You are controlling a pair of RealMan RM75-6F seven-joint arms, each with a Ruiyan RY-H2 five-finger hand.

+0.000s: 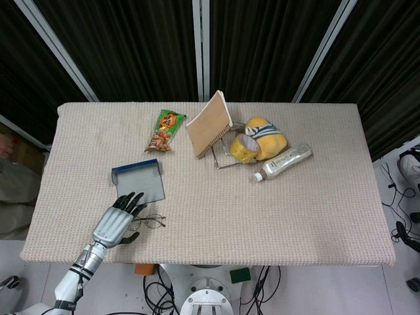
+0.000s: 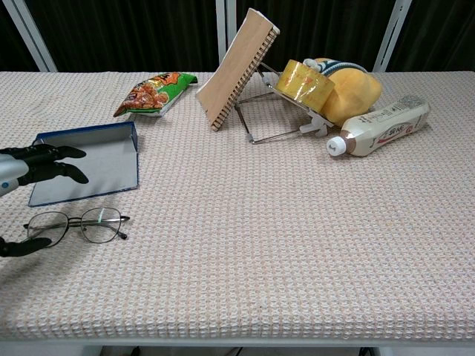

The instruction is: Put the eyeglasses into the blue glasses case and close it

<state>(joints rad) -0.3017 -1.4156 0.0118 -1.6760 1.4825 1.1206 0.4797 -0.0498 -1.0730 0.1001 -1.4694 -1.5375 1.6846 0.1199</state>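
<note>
With our left hand (image 1: 118,222) spread and empty over the eyeglasses (image 2: 77,223), a clumsy close could skid them off the desk (image 1: 275,216) edge, away from the blue glasses case (image 2: 89,160).

The left arm is reaching in from the lower left corner of the head view, its wrist angling up toward the table. The left hand (image 1: 117,223) (image 2: 33,169) is hovering palm-down with its dark fingers (image 2: 63,153) spread apart and extended forward, thumb (image 2: 26,247) hanging lower, holding nothing.
</note>
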